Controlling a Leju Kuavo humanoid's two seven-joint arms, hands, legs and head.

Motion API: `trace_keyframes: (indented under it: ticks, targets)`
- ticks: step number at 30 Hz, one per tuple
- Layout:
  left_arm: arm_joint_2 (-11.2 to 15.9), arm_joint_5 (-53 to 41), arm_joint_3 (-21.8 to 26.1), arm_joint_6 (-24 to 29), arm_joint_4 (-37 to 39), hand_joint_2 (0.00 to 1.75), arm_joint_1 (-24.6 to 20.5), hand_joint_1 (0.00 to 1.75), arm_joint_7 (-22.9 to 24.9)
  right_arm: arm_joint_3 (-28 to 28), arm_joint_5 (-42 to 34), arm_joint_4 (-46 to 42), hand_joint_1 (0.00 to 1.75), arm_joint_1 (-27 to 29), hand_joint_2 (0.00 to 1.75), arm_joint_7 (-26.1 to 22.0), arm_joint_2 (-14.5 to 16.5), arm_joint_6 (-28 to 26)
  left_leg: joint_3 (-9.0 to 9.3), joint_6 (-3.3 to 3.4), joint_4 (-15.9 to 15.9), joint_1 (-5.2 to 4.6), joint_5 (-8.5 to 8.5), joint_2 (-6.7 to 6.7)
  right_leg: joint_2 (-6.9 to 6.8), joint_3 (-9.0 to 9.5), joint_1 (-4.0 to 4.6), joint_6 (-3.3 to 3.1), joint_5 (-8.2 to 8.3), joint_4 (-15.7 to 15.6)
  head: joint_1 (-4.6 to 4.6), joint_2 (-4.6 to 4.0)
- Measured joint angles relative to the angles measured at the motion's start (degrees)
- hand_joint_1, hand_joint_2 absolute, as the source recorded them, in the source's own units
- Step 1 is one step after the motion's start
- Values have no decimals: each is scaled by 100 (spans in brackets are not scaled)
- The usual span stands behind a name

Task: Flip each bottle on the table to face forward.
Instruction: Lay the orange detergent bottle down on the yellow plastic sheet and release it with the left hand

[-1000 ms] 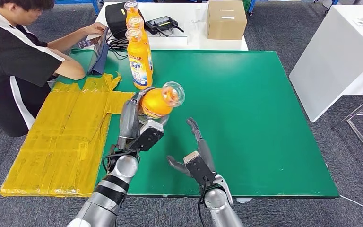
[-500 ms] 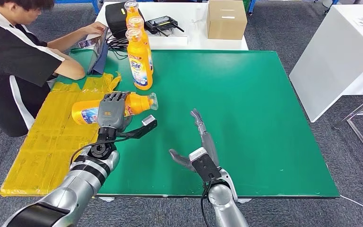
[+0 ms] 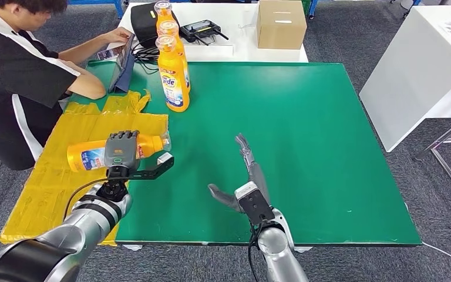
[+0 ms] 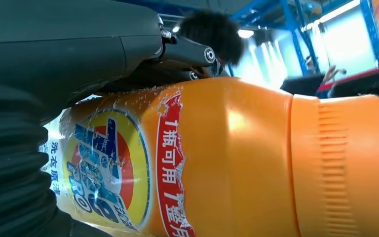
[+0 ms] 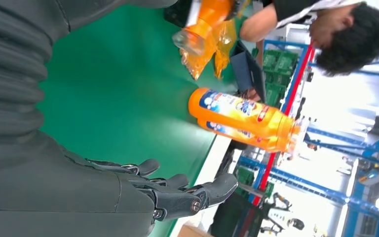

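The left hand [image 3: 121,151] is clamped around the middle of a bottle [image 3: 88,157], fingers wrapped over its label. The bottle lies on its side in that grip, held above the yellow sheet [image 3: 64,194] at the left edge of the green surface [image 3: 305,135]. Its long axis runs roughly level: the cap end [image 3: 163,141] points toward the surface's middle, and the base sticks out the other side of the hand, toward the seated person [image 3: 17,70]. In the left wrist view the printed label [image 4: 108,168] faces the camera, with the ribbed neck beyond it.

The right hand [image 3: 248,179] stands over the near part of the surface, fingers apart and holding nothing, well clear of the bottle. The left hand is plainly the nearer one, so the coming move probably turns on that arm: lowering the bottle on its side onto the yellow sheet and letting go.

Out ahead of the left hand, 3 bottles [image 3: 172,73] stand upright near the far edge, one behind the other.
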Motion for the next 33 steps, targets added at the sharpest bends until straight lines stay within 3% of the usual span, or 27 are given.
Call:
trace_keyframes:
  ticks: [2, 3, 6, 7, 28, 33]
  targets:
    - [30, 0, 9, -62, 110, 175, -3, 175, 57, 31, -20, 25, 0, -27, 175, 0, 1, 20, 0, 0, 0, 0, 0, 0, 0, 0, 0, 0, 0, 0, 0, 0]
    - [41, 0, 19, -100, 153, 175, -7, 161, 86, 43, -30, 38, 0, -36, 175, 0, 1, 26, -1, 0, 0, 0, 0, -1, 0, 0, 0, 0, 0, 1, 0, 0]
    - [72, 1, 91, -194, 253, 175, -18, 31, 141, 73, -48, 71, 0, -53, 175, 0, 1, 39, -1, 0, 0, -1, 0, -2, 0, 1, -2, 0, 0, 0, 1, 0]
    - [79, 3, 124, -206, 277, 175, -20, 1, 133, 80, -54, 80, 0, -56, 175, 0, 1, 43, -1, 0, 0, -2, 0, -2, 0, 1, -2, 0, 0, 0, 1, 0]
    - [86, 8, 600, 81, 412, 175, -21, 0, -355, 116, -98, 240, 0, -89, 175, 0, -3, 28, 2, 0, 0, -2, 0, -7, 0, 1, -2, 0, 0, 0, 1, 0]
    - [41, -8, 764, 274, -321, 175, 286, 0, -674, 116, -116, 263, 0, -84, 175, 0, -13, -93, 2, 0, 0, -3, 0, -6, 0, 0, -2, 0, 0, 0, 1, 0]
